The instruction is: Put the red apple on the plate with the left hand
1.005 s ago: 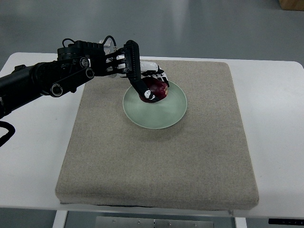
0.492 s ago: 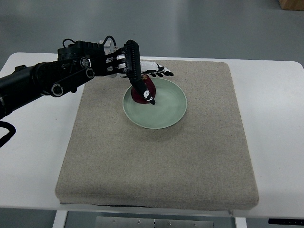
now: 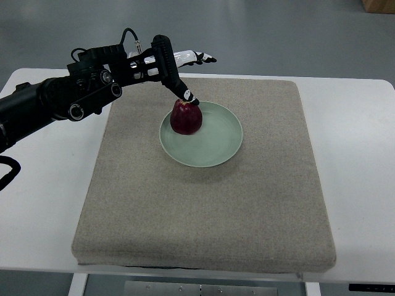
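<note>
A dark red apple point(image 3: 186, 118) stands upright on the left part of a pale green plate point(image 3: 216, 145), which lies on a beige mat. My left hand point(image 3: 185, 71) hovers above and behind the apple, its fingers spread open and holding nothing. One black fingertip point(image 3: 191, 98) hangs just over the apple's top; whether it touches is unclear. The black left arm point(image 3: 55, 102) reaches in from the left edge. No right arm shows.
The beige mat point(image 3: 210, 203) covers most of a white table point(image 3: 358, 154). A corner of a brown box point(image 3: 379, 5) shows at the far top right, off the table.
The hand let go of the apple, opened its fingers and lifted up and back. The apple shifted left on the plate and now stands free.
</note>
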`<action>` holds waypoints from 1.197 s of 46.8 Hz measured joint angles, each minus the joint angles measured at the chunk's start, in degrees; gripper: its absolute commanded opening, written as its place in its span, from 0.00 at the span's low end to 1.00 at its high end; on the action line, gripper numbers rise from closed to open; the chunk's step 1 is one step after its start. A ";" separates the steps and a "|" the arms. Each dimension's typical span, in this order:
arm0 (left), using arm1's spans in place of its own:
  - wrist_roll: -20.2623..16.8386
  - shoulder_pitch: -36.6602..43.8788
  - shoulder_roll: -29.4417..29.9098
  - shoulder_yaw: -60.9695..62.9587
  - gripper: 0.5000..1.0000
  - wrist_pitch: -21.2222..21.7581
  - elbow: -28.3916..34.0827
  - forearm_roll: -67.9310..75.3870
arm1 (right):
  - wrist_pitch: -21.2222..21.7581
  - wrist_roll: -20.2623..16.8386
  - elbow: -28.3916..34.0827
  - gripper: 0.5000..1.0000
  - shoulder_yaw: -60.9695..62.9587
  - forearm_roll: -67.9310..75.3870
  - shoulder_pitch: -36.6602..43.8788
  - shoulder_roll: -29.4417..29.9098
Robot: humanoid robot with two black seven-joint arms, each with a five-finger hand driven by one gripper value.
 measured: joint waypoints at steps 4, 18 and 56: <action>0.00 -0.03 -0.04 0.00 0.94 1.81 1.52 -0.25 | 0.00 0.00 0.00 0.86 0.00 0.00 0.00 0.00; 0.00 -0.17 -0.09 -0.34 0.94 2.15 7.76 -6.86 | 0.00 0.00 0.00 0.86 0.00 0.00 0.00 0.00; 0.31 -0.58 -5.71 -7.34 0.93 11.84 20.81 -69.35 | 0.00 0.02 0.00 0.86 0.00 0.00 -0.01 0.00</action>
